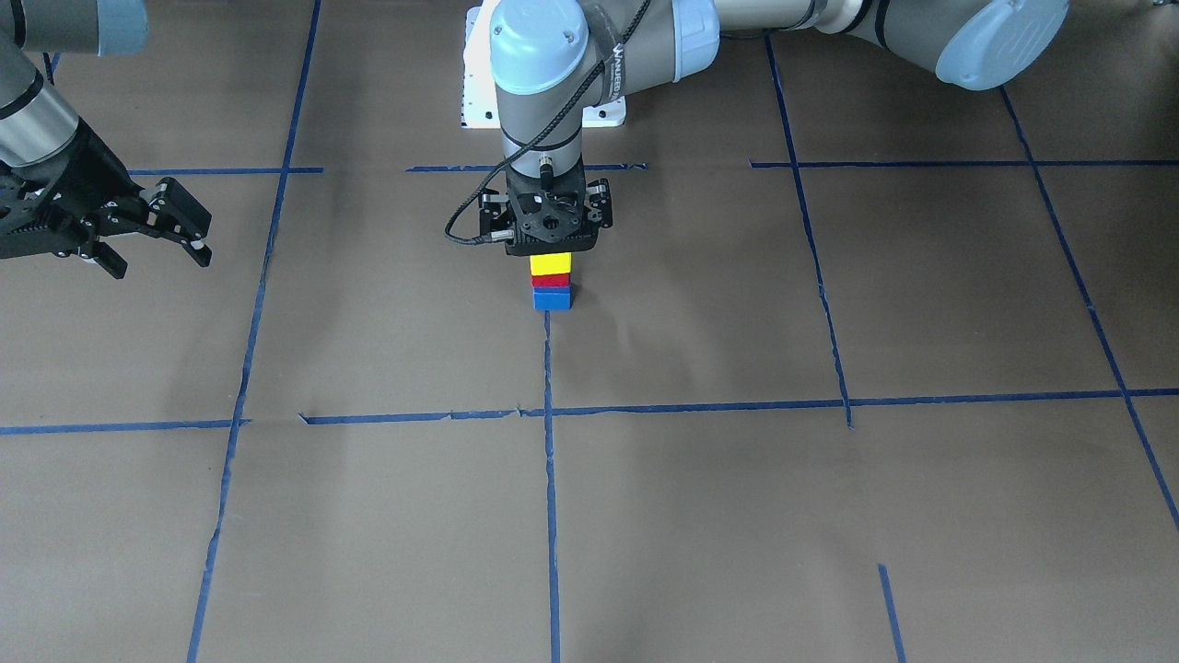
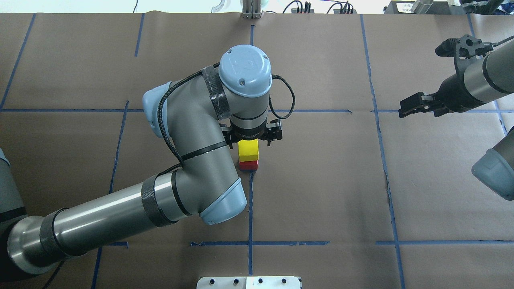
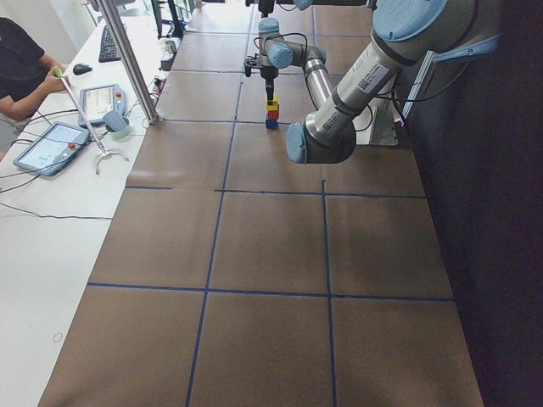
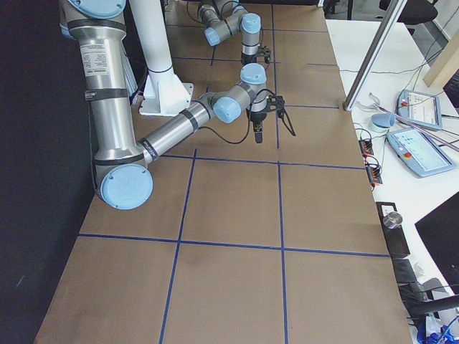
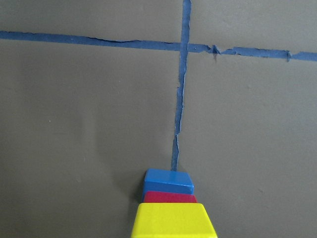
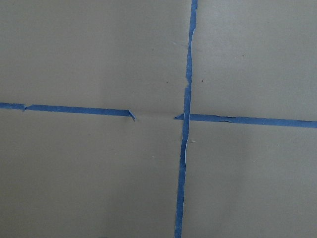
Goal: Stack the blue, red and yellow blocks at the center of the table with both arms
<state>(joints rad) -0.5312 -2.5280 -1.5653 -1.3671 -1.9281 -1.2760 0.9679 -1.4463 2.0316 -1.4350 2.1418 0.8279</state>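
Observation:
A yellow block (image 1: 550, 264) sits on a red block (image 1: 551, 281), which sits on a blue block (image 1: 552, 298), as one stack at the table's middle on a blue tape line. My left gripper (image 1: 550, 249) hangs straight down just above the yellow block. It looks open, with no finger against the block's sides in the overhead view (image 2: 248, 149). The left wrist view shows yellow (image 5: 173, 220), red (image 5: 170, 198) and blue (image 5: 168, 181) right below it. My right gripper (image 1: 162, 263) is open and empty, far off to the side.
Brown paper with a blue tape grid (image 1: 550, 479) covers the table. The robot's white base plate (image 1: 479, 87) lies behind the stack. A side bench with tablets (image 3: 51, 148) and a seated person lies along the table's long side.

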